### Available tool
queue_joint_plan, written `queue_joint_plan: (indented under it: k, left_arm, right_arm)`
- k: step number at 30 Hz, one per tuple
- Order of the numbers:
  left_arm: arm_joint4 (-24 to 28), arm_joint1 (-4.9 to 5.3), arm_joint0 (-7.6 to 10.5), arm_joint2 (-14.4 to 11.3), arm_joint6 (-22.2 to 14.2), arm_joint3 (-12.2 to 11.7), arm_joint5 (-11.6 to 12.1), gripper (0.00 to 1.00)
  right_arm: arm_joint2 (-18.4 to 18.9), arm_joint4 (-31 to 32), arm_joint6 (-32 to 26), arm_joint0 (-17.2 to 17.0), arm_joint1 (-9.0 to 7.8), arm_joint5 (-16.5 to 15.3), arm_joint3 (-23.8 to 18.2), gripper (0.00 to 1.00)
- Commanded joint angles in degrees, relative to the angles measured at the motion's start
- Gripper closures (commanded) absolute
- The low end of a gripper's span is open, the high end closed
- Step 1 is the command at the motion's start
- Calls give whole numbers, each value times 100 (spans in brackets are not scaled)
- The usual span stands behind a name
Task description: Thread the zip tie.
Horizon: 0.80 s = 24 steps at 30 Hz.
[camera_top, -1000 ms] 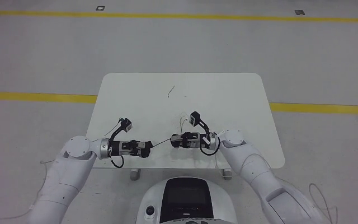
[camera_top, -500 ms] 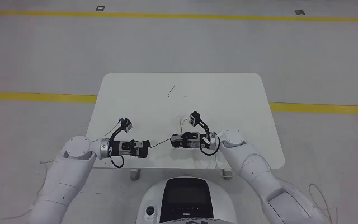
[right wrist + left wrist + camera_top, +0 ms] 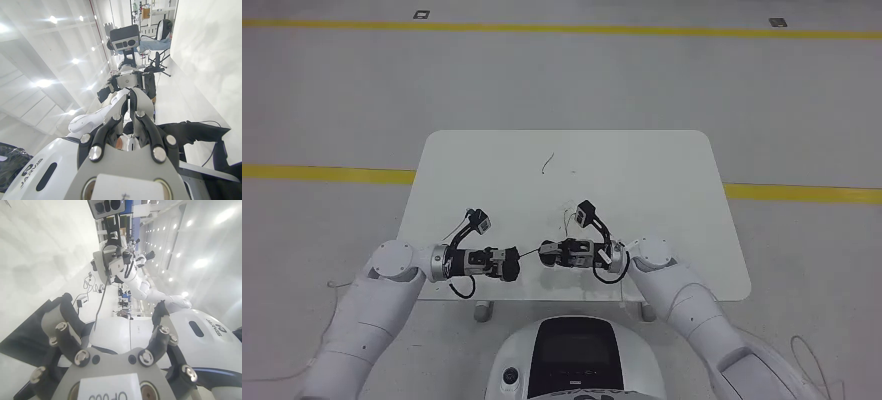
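Black zip tie [image 3: 101, 298] clamped in closed right tool [image 3: 130, 94]: holds it out above surface's [image 3: 642, 170] near side, aims free tip into gap of wide-open, empty left tool [image 3: 113, 302], probably for grabbing and threading.

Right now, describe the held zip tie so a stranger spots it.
Look at the white table's near edge. The zip tie is the thin dark strip running from the right tool toward the left tool, held off the table, unlike the loose strip lying farther back.
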<state>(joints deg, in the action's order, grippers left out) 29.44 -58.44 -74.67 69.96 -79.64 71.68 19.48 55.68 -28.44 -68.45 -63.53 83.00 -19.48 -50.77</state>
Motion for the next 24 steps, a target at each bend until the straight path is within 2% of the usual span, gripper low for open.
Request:
queue_joint_plan:
  k: [1,3,9,14,18,24]
  left_arm:
    - [89,-16,51,-97,0,-52,0,0]
    - [49,-15,97,-161,0,-185,0,0]
    - [49,-15,97,-161,0,-185,0,0]
    - [306,-27,12,-155,262,-112,0,0]
    - [541,-36,-31,-88,210,-129,0,0]
    - [791,-85,1,-41,55,-257,0,0]
  right_arm:
    - [29,-43,-40,-27,6,0,-54,100]
    - [29,-43,-40,-27,6,0,-54,100]
    - [29,-43,-40,-27,6,0,-54,100]
    - [159,64,427,-300,-35,0,-577,100]
    - [302,184,559,-522,-73,0,-890,100]
    - [311,308,629,-655,-71,0,-1059,100]
